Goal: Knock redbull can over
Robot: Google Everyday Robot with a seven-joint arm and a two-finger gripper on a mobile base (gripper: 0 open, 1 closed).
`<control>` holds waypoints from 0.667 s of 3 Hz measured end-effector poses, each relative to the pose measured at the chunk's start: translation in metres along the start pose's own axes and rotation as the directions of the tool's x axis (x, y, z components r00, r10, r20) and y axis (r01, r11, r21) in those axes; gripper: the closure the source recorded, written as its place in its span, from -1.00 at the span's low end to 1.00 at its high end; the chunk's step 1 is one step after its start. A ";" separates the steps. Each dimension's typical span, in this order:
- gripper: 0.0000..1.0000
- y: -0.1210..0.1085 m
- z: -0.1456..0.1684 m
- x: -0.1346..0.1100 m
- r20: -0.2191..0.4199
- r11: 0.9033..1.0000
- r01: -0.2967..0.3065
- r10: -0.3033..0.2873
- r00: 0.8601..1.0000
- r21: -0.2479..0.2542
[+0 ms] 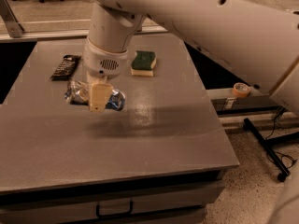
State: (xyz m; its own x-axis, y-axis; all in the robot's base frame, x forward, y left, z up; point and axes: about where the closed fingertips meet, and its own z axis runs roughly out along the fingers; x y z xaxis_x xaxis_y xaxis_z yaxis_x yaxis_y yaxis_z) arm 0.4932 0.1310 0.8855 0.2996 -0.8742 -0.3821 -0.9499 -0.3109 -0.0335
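Note:
The redbull can [77, 92], crinkled silver and blue, is sideways at my gripper, seen against the grey table [154, 129], left of the middle. Its blue end [117, 100] points right. My gripper [99, 97] hangs straight down from the white arm [110, 36] and is right over the middle of the can, hiding that part. I cannot tell whether it touches the can.
A flat dark snack wrapper [65, 66] lies just behind the can. A green-and-yellow sponge [143, 63] lies at the back middle. An orange tape roll [241, 89] sits on a lower ledge to the right, with a black stand foot [268, 148] on the floor.

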 end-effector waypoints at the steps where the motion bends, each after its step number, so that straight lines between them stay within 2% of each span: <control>1: 0.63 -0.001 0.011 0.030 -0.185 0.998 -0.068 0.068 0.980 0.007; 2: 0.20 -0.001 0.016 0.046 -0.279 0.994 -0.104 0.113 0.954 0.044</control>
State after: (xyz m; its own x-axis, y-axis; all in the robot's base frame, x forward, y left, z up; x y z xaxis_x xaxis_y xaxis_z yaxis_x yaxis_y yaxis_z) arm 0.5066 0.0975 0.8530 0.2038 -0.9728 -0.1103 -0.9790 -0.2013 -0.0338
